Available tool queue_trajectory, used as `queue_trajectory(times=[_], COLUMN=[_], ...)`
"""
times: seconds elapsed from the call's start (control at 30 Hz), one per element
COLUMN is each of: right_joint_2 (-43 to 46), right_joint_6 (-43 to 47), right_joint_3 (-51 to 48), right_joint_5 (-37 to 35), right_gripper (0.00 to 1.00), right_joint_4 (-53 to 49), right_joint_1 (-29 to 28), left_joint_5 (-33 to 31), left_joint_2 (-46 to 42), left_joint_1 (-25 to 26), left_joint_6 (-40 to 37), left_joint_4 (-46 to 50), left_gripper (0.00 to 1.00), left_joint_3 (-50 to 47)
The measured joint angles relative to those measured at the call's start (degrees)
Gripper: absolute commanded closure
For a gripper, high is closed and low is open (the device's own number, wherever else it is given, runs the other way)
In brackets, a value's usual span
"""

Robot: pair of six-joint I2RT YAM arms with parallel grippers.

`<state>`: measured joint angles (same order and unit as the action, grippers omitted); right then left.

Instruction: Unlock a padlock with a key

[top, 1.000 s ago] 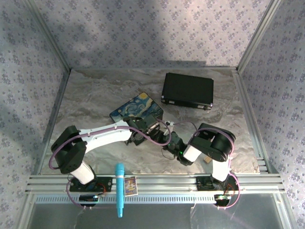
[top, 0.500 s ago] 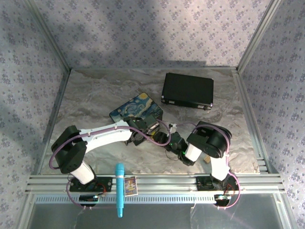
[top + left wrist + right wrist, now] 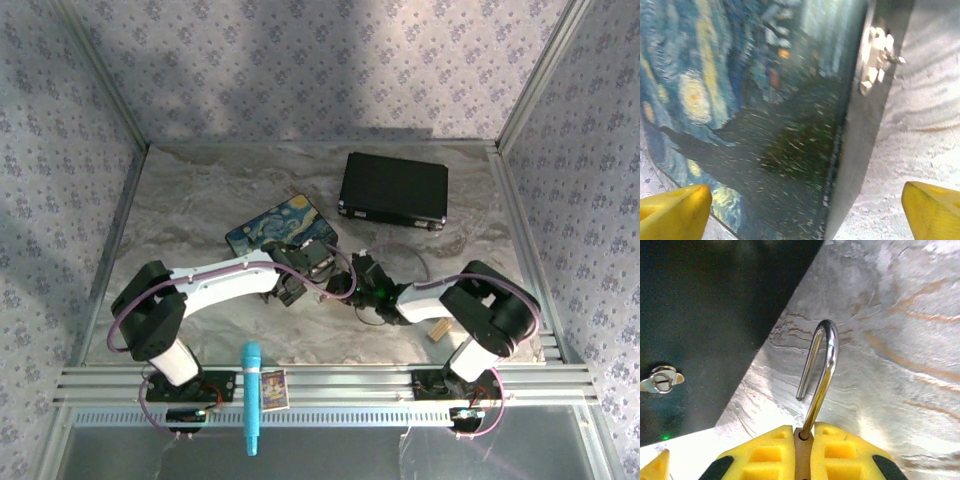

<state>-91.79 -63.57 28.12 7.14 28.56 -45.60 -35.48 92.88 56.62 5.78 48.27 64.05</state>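
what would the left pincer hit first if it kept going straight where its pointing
Most likely the box: its painted lid and side edge lie straight ahead of the open left pincer. It looks close, though depth is unclear.

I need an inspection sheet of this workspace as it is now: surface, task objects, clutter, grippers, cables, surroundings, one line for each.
Surface: grey marbled tabletop, no spills seen.
Job's things: small brass padlock with silver U-shaped shackle, clamped between yellow pads, one shackle leg free; thin silver key, cannot tell where.
Clutter: painted night-sky box; black rectangular case; tan wooden block; light-blue marker and small card on the front rail.
Grippers: left gripper open, facing the painted box; right gripper shut on the padlock.
Cables: purple cables loop between the two wrists.
Surroundings: floral-patterned walls, aluminium frame.
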Motion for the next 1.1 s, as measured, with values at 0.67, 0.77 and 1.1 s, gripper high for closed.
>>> queue_trajectory(times=[0.67, 0.77, 1.1], right_joint_2=[6.3, 6.3, 11.0], right_joint_6=[26.8, 29.5, 35.3], right_joint_3=[10.8, 12.6, 13.7], right_joint_5=[4.7, 3.7, -1.2], right_gripper=[0.64, 0.56, 0.17], right_joint_4=[-42.5, -46.4, -55.8], right_joint_1=[13.4, 13.5, 15.2], left_joint_5=[-6.5, -6.6, -6.1], left_joint_2=[3.3, 2.4, -8.7], left_joint_1=[-7.6, -9.5, -3.2], left_joint_6=[13.8, 13.7, 16.5], left_joint_4=[-0.8, -1.2, -1.9], left_gripper=[0.0, 0.0, 0.0], left_joint_3=[-0.5, -1.9, -4.7])
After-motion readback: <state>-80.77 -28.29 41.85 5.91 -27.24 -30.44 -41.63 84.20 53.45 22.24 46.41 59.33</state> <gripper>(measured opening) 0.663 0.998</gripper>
